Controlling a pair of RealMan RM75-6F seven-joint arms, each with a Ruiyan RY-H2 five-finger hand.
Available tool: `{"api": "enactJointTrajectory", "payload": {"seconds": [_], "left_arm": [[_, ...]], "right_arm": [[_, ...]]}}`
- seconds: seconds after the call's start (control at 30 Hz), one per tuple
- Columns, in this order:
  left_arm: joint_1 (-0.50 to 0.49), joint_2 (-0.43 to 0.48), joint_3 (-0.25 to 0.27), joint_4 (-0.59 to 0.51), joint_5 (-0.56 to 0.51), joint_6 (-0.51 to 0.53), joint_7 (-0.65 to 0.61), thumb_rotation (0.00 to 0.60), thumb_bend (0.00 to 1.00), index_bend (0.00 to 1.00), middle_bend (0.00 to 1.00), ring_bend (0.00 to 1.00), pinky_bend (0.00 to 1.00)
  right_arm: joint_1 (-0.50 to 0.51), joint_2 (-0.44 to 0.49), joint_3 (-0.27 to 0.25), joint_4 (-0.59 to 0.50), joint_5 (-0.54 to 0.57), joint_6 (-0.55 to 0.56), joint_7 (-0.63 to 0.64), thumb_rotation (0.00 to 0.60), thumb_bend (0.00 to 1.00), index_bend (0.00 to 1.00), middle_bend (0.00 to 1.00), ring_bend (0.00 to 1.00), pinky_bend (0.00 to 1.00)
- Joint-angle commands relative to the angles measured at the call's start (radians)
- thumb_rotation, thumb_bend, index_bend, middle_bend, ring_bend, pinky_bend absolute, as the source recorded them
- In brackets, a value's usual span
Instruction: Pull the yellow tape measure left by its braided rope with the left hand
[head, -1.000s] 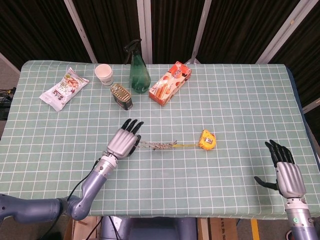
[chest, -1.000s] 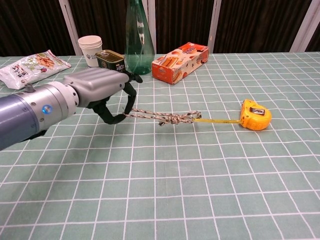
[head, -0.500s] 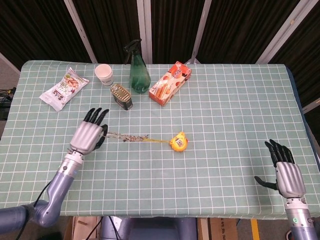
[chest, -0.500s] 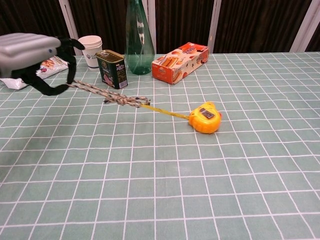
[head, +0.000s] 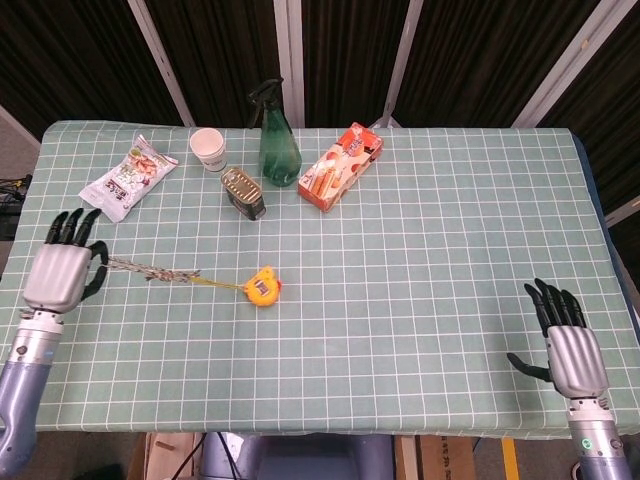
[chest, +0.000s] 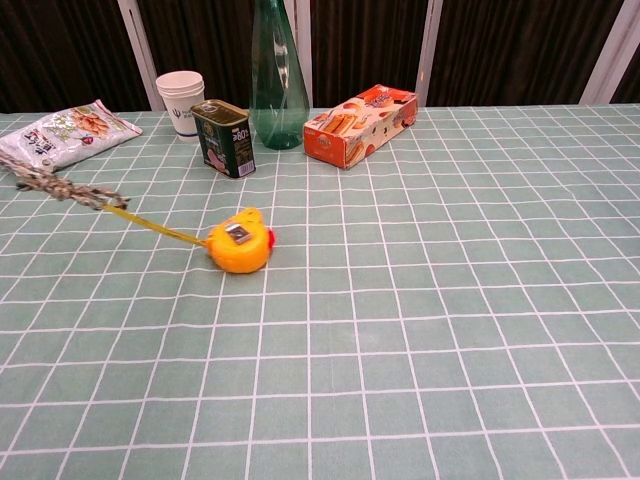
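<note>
Your left hand (head: 60, 275) sits at the far left edge of the green checked surface (head: 450, 250), its fingers curled around the end of the grey braided rope (head: 150, 269), and that grip is why the rope runs out taut to the right rather than lying slack. The rope meets a thin yellow blade that leads on to the yellow round tape measure (head: 262, 287), which rests on the cloth left of centre, below the olive tin can (head: 243, 192) and well apart from it. In the chest view the tape measure (chest: 239, 243) looks the same way up as it was earlier in the pull. Your right hand (head: 570, 345) hangs at the near right corner, fingers spread and holding nothing, kept clear since the task gives it no part. Judging by how far left the measure lies, the pull looks close to finished; you have little room left before your hand leaves the surface.
</note>
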Motion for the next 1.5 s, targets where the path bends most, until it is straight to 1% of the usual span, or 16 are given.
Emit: {"api": "enactJointTrajectory", "payload": {"seconds": [0.03, 0.33, 0.47, 0.5, 0.57, 0.67, 0.77, 0.93, 0.97, 1.03, 1.1, 1.2, 1.27, 1.37, 1.43, 1.5], "left_arm": [[0.046, 0.038, 0.003, 0.071, -0.031, 0.012, -0.056, 0.6, 0.54, 0.59, 0.06, 0.0, 0.07], [0.098, 0.058, -0.029, 0.244, -0.123, -0.044, -0.164, 0.6, 0.54, 0.59, 0.06, 0.0, 0.07], [0.106, 0.047, -0.038, 0.296, -0.144, -0.082, -0.191, 0.6, 0.52, 0.54, 0.05, 0.0, 0.06], [0.108, 0.046, -0.038, 0.3, -0.146, -0.093, -0.198, 0.6, 0.48, 0.5, 0.03, 0.0, 0.05], [0.111, 0.047, -0.037, 0.302, -0.144, -0.107, -0.204, 0.6, 0.35, 0.4, 0.01, 0.0, 0.04], [0.117, 0.049, -0.038, 0.29, -0.137, -0.111, -0.208, 0.6, 0.18, 0.27, 0.0, 0.0, 0.03], [0.123, 0.055, -0.045, 0.266, -0.128, -0.101, -0.217, 0.6, 0.11, 0.2, 0.0, 0.0, 0.03], [0.148, 0.089, -0.05, 0.153, -0.096, -0.065, -0.252, 0.6, 0.1, 0.13, 0.0, 0.0, 0.03], [0.156, 0.099, -0.05, 0.117, -0.084, -0.053, -0.263, 0.6, 0.09, 0.11, 0.0, 0.0, 0.03], [0.18, 0.128, -0.04, 0.004, -0.034, -0.006, -0.284, 0.6, 0.08, 0.05, 0.0, 0.0, 0.01], [0.205, 0.149, -0.018, -0.091, 0.03, 0.042, -0.282, 0.6, 0.05, 0.01, 0.0, 0.0, 0.0], [0.246, 0.158, 0.031, -0.213, 0.148, 0.117, -0.258, 0.6, 0.02, 0.0, 0.0, 0.0, 0.0], [0.273, 0.144, 0.063, -0.262, 0.226, 0.164, -0.236, 0.6, 0.0, 0.0, 0.0, 0.0, 0.0], [0.311, 0.091, 0.109, -0.272, 0.342, 0.225, -0.193, 0.6, 0.0, 0.0, 0.0, 0.0, 0.0], [0.331, 0.043, 0.121, -0.223, 0.399, 0.265, -0.141, 0.6, 0.0, 0.0, 0.0, 0.0, 0.0], [0.349, 0.003, 0.134, -0.175, 0.423, 0.279, -0.11, 0.6, 0.0, 0.0, 0.0, 0.0, 0.0]], "right_arm": [[-0.001, -0.002, -0.001, 0.002, -0.003, 0.003, -0.004, 0.6, 0.17, 0.0, 0.0, 0.0, 0.0], [-0.001, -0.007, -0.003, 0.008, -0.009, 0.007, -0.013, 0.6, 0.17, 0.0, 0.0, 0.0, 0.0], [-0.001, -0.008, -0.004, 0.009, -0.01, 0.007, -0.015, 0.6, 0.17, 0.0, 0.0, 0.0, 0.0], [-0.001, -0.008, -0.004, 0.009, -0.01, 0.007, -0.015, 0.6, 0.17, 0.0, 0.0, 0.0, 0.0], [-0.002, -0.008, -0.004, 0.009, -0.01, 0.007, -0.016, 0.6, 0.17, 0.0, 0.0, 0.0, 0.0], [-0.002, -0.008, -0.004, 0.009, -0.008, 0.007, -0.016, 0.6, 0.17, 0.0, 0.0, 0.0, 0.0], [-0.002, -0.007, -0.004, 0.009, -0.009, 0.008, -0.015, 0.6, 0.17, 0.0, 0.0, 0.0, 0.0], [-0.003, -0.006, -0.007, 0.011, -0.011, 0.006, -0.016, 0.6, 0.17, 0.0, 0.0, 0.0, 0.0], [-0.002, -0.005, -0.007, 0.011, -0.012, 0.006, -0.016, 0.6, 0.17, 0.0, 0.0, 0.0, 0.0], [-0.002, -0.004, -0.009, 0.012, -0.014, 0.004, -0.018, 0.6, 0.17, 0.0, 0.0, 0.0, 0.0], [-0.001, -0.003, -0.011, 0.013, -0.019, 0.003, -0.02, 0.6, 0.17, 0.0, 0.0, 0.0, 0.0], [-0.001, -0.001, -0.017, 0.014, -0.03, 0.004, -0.023, 0.6, 0.17, 0.0, 0.0, 0.0, 0.0], [-0.001, 0.002, -0.021, 0.014, -0.037, 0.003, -0.026, 0.6, 0.17, 0.0, 0.0, 0.0, 0.0], [-0.001, 0.004, -0.026, 0.014, -0.049, 0.006, -0.028, 0.6, 0.17, 0.0, 0.0, 0.0, 0.0], [-0.001, 0.004, -0.028, 0.018, -0.06, 0.012, -0.031, 0.6, 0.17, 0.0, 0.0, 0.0, 0.0], [-0.002, 0.003, -0.03, 0.023, -0.068, 0.018, -0.031, 0.6, 0.17, 0.0, 0.0, 0.0, 0.0]]}}
